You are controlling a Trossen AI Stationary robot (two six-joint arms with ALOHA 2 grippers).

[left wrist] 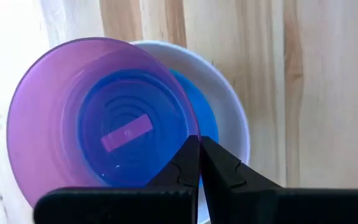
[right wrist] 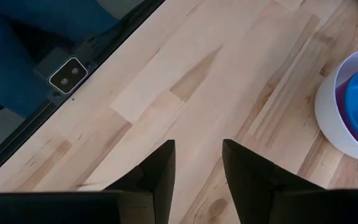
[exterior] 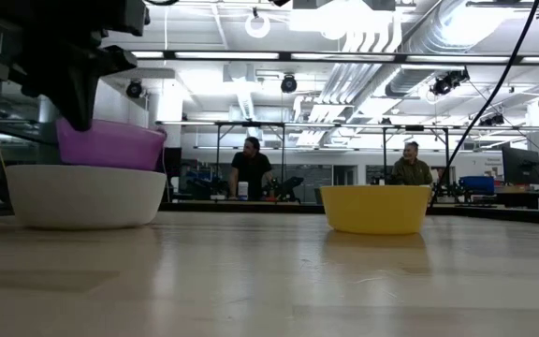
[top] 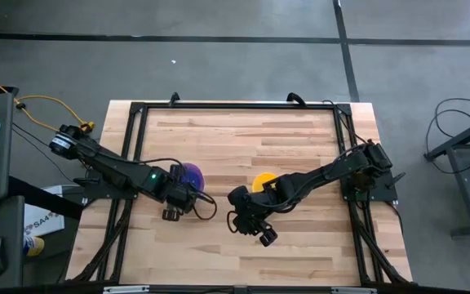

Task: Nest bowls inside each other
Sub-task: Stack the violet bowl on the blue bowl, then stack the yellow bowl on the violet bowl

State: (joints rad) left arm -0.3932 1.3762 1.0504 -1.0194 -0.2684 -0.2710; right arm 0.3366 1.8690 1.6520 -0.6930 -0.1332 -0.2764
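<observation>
A white bowl (exterior: 85, 195) stands on the wooden table at its left middle, with a blue bowl (left wrist: 199, 109) inside it. A see-through purple bowl (left wrist: 73, 118) sits tilted in them, its rim above the white bowl's rim (exterior: 110, 142). My left gripper (left wrist: 199, 142) is over this stack, shut on the purple bowl. A yellow bowl (top: 261, 181) stands alone on the table to the right. My right gripper (right wrist: 197, 155) hangs open over bare wood just nearer than the yellow bowl, with nothing between its fingers. My left gripper pinches the purple bowl's rim (left wrist: 190, 127) between its two fingers, at the free ends. The fingers come steeply from above. The bowl is tilted, with the held side (exterior: 71, 131) higher. The white bowl's wall hides its underside, so whether it rests there I cannot tell.
Black frame rails (top: 137, 131) run along the table's left, right and far edges. Bare wood (top: 243, 131) lies at the far half and along the near edge. Two people (exterior: 251, 167) are in the room beyond the table.
</observation>
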